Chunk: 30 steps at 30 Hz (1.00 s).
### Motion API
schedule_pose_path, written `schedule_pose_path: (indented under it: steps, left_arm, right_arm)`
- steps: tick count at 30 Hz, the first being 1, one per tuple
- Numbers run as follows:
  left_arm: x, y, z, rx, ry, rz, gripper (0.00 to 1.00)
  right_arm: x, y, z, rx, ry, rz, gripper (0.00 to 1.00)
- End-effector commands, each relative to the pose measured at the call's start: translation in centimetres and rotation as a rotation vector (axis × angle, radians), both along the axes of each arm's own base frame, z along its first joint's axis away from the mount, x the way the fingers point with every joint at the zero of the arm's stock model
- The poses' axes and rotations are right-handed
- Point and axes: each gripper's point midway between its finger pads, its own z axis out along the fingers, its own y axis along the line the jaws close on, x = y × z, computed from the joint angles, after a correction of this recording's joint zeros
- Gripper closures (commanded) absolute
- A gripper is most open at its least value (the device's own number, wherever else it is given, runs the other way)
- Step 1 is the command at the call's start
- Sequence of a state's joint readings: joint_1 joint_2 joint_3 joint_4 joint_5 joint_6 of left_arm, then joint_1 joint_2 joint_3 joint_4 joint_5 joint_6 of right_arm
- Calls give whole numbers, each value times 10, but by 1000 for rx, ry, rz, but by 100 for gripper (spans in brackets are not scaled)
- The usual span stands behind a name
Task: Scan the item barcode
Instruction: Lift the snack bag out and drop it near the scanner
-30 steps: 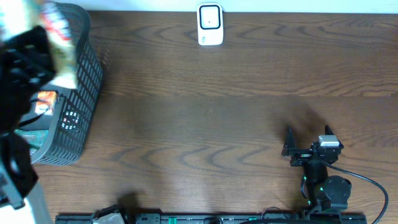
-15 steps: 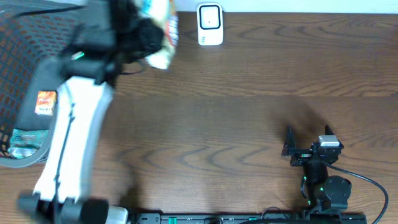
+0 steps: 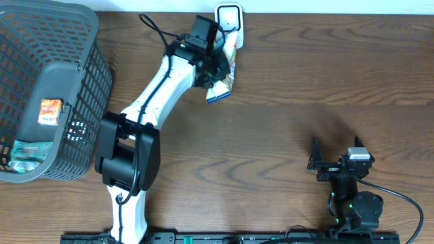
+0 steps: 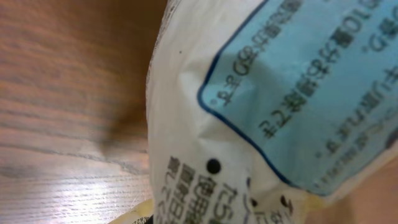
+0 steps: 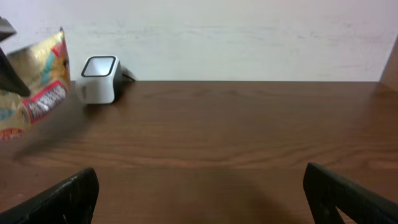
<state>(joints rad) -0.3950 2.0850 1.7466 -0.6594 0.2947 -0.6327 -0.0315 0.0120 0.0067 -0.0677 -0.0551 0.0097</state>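
Gripping snack packet (image 3: 221, 87) — left hand (image 3: 214, 66), near scanner (image 3: 229, 18).

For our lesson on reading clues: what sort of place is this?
Probably a mock shop checkout: a small white box-shaped scanner, a dark grey plastic mesh basket of packaged goods, and a printed snack packet held beside the scanner.

The snack packet (image 4: 249, 124) bears blurred, upside-down Japanese print, probably too soft to read.

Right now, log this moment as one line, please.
step: scan approach | left gripper: shut on packet, beside scanner | right gripper: open, empty
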Motion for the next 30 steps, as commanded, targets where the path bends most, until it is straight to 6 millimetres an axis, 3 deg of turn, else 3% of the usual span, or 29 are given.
schedule_pose_path:
  steps: [1, 4, 7, 10, 13, 15, 19, 24, 30]
  left_arm:
    - [-4, -17, 16, -25, -27, 1, 83]
    - [-10, -29, 20, -35, -31, -26, 50]
    - [-20, -47, 30, -116, -12, -84, 48]
    - [-33, -70, 55, -277, 15, -178, 48]
    - [-37, -71, 89, -387, -11, -224, 49]
    - [-33, -53, 119, -389, -100, -243, 49]
    - [-31, -18, 152, -335, -239, -284, 49]
    - [-24, 35, 167, -256, -264, -153, 49]
    - [-18, 66, 177, -194, -342, -160, 50]
  right_arm:
    - [0, -2, 0, -7, 0, -9, 1]
    - [0, -2, 0, -7, 0, -9, 1]
    - [0, -2, 0, -7, 0, -9, 1]
    - [0, -2, 0, -7, 0, -9, 1]
    - [0, -2, 0, -7, 0, -9, 1]
    - [0, -2, 0, -7, 0, -9, 1]
    - [0, -2, 0, -7, 0, -9, 1]
    - [0, -2, 0, -7, 0, -9, 1]
    - [0, -2, 0, -7, 0, -9, 1]
